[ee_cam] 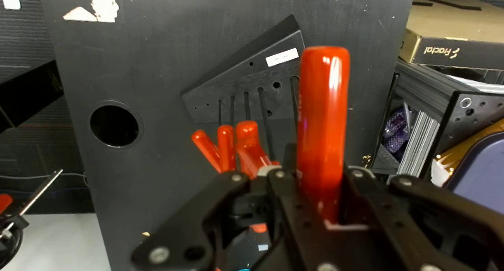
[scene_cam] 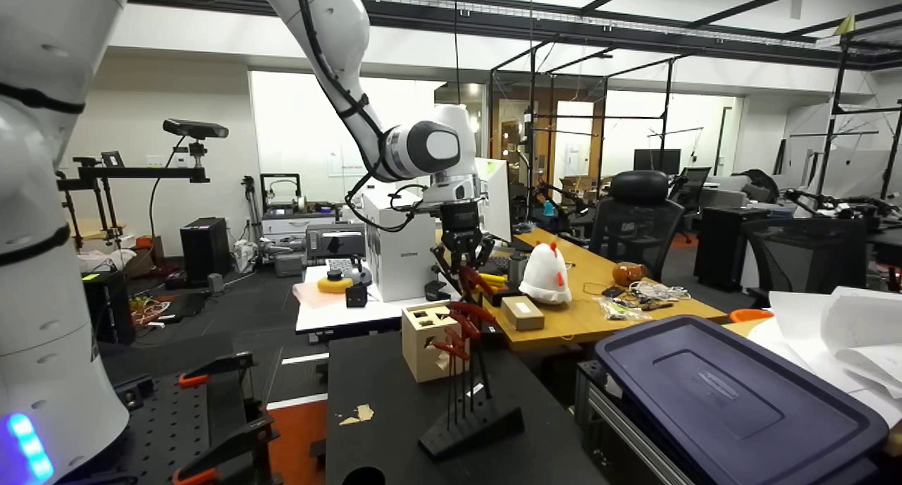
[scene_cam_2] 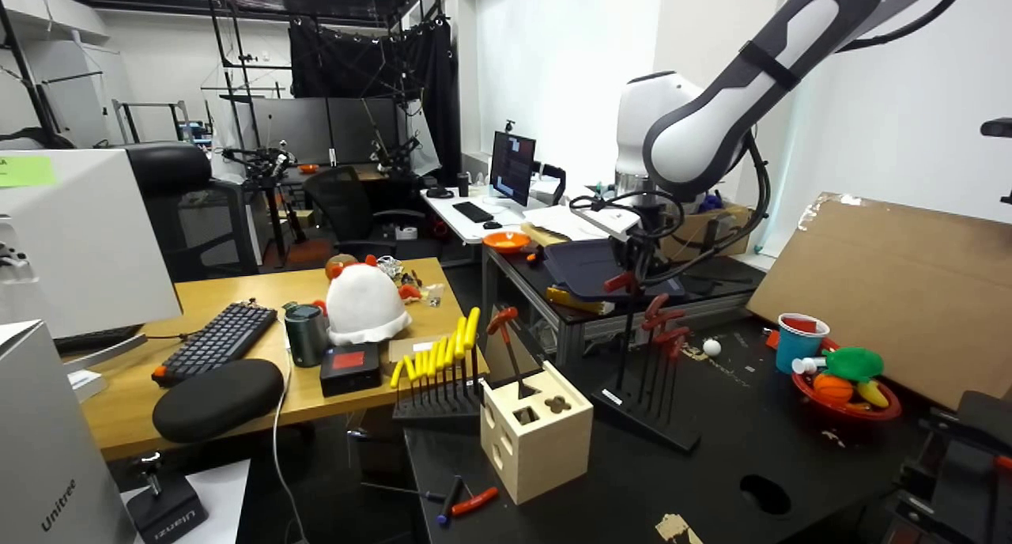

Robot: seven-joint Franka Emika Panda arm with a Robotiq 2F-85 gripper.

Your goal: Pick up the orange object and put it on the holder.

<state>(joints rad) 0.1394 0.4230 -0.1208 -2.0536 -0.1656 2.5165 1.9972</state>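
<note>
The orange object (ee_cam: pixel 325 117), a thin-shafted key with a thick orange-red handle, sits between the fingers of my gripper (ee_cam: pixel 321 175), which is shut on that handle. Its dark shaft runs down to an end hole of the holder, a black wedge-shaped stand (ee_cam: pixel 220 86); how deep it sits cannot be told. Several smaller red-handled keys stand in the same wedge. A pale wooden block with dark cut-out holes stands beside the wedge in both exterior views. From its top sticks another orange-handled key (scene_cam_2: pixel 504 320). The wrist view shows the holder.
Yellow-handled keys (scene_cam_2: pixel 443 350) stand behind the block, and loose tools (scene_cam_2: pixel 474 500) lie at its foot. A red bowl (scene_cam_2: pixel 858 421) of toys and a blue cup (scene_cam_2: pixel 797 346) share the black table, which has a round hole (ee_cam: pixel 114 123). A dark blue lid (scene_cam: pixel 740 393) lies alongside.
</note>
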